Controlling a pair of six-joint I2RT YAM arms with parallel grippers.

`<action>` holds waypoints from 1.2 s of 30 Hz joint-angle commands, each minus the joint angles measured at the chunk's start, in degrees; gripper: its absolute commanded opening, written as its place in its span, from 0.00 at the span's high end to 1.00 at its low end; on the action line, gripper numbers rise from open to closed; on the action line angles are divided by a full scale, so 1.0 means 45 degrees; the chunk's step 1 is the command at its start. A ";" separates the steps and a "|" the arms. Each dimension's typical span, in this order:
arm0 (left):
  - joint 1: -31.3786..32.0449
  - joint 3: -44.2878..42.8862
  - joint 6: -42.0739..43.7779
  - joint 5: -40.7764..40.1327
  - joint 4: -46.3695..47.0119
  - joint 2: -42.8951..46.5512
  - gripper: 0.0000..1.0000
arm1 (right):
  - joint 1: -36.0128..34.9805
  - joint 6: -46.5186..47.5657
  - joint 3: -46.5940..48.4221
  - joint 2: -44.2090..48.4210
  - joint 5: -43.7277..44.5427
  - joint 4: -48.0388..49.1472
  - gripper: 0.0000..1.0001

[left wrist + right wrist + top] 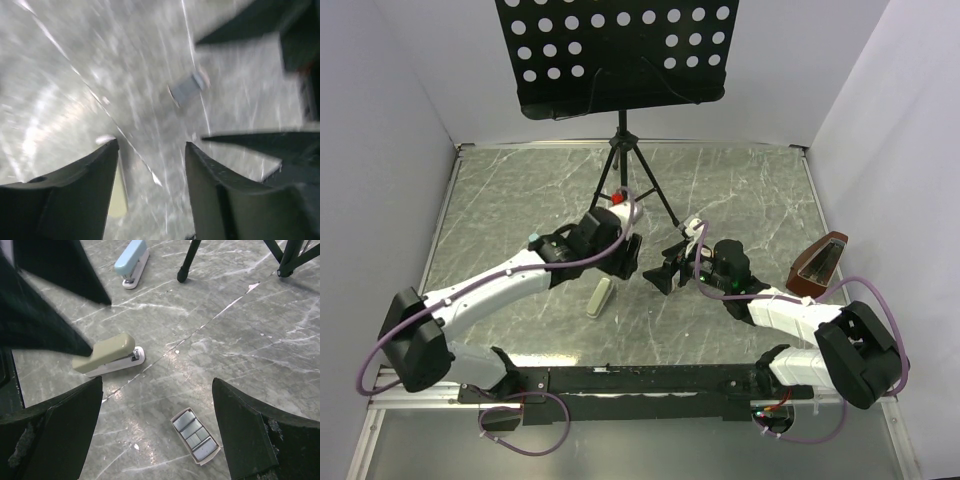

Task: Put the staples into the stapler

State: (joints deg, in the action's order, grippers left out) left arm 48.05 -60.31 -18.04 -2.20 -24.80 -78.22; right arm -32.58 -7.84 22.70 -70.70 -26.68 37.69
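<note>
left gripper (pixel 152 145): fingers apart, nothing between them (view is blurred)
right gripper (pixel 157 382): spread wide, holding nothing
staples (pixel 195 435): grey strips in an open box, on the table (pixel 240 340) below the right gripper
stapler (pixel 107 357): olive, near the staples, not touching
blue stapler (pixel 132 260): farther off

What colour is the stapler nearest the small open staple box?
Pale olive green over a white base; the right wrist view shows that stapler best.

Overhead view down onto table (pixel 750 190); both wrist views low, close, staple box (pixel 195 435) in common.
</note>
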 commanded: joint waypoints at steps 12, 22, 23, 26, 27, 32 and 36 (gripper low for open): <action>-0.0132 -0.0620 -0.1733 -0.2715 -0.2301 -0.2228 0.33 | 0.0052 0.0003 -0.0083 0.0339 -0.0010 0.0433 0.04; -0.0229 -0.0523 -0.1655 -0.2305 -0.2420 -0.3262 0.44 | 0.0072 -0.0016 -0.0025 0.0300 -0.0068 0.0452 0.04; -0.0248 -0.0484 -0.1655 -0.2266 -0.2400 -0.3302 0.47 | 0.0091 -0.0017 -0.0044 0.0261 -0.0068 0.0452 0.04; -0.0268 -0.0386 -0.1616 -0.2207 -0.2205 -0.3419 0.63 | 0.0091 -0.0017 -0.0025 0.0261 -0.0087 0.0472 0.04; -0.0288 -0.0347 -0.1635 -0.2072 -0.2166 -0.3458 0.68 | 0.0072 -0.0017 -0.0025 0.0242 -0.0088 0.0472 0.04; -0.0327 0.0101 -0.1693 -0.1719 -0.1854 -0.3771 0.87 | 0.0091 -0.0017 -0.0025 0.0280 -0.0068 0.0472 0.04; -0.0327 0.0648 -0.1849 -0.1291 -0.1465 -0.3966 0.98 | 0.0072 -0.0036 -0.0005 0.0222 -0.0146 0.0491 0.04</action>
State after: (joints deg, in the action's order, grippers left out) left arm 46.52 -60.55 -24.93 -11.62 -32.60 -93.86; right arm -32.47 -8.03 22.70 -70.52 -26.59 37.67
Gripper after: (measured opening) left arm 0.308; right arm 0.962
